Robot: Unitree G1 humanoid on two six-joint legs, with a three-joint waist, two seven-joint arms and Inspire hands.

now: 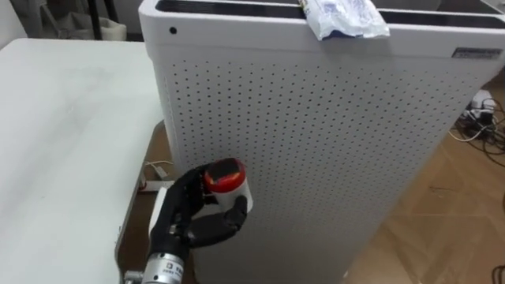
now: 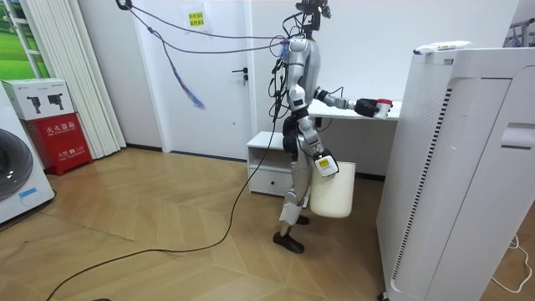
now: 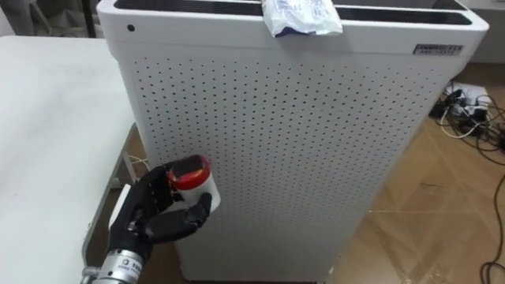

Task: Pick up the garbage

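My left hand [image 1: 188,214] is shut on a small white cup with a red lid [image 1: 227,178], low in front of the perforated face of a tall white air purifier [image 1: 316,134]. A crumpled white wrapper [image 1: 345,17] lies on the purifier's top, at its near edge, well above and to the right of that hand. In the room view I stand between a white table [image 2: 368,114] and the purifier [image 2: 456,167], left arm stretched out with the cup [image 2: 378,105]. My right hand [image 2: 322,164] hangs at my side, holding a white bin [image 2: 333,192] by its rim.
The white table [image 1: 63,118] lies to my left, close to the purifier, with a narrow gap of wooden floor between. Cables and a power strip [image 1: 480,117] lie on the floor at the right. A low white drawer cabinet [image 2: 267,163] stands behind me.
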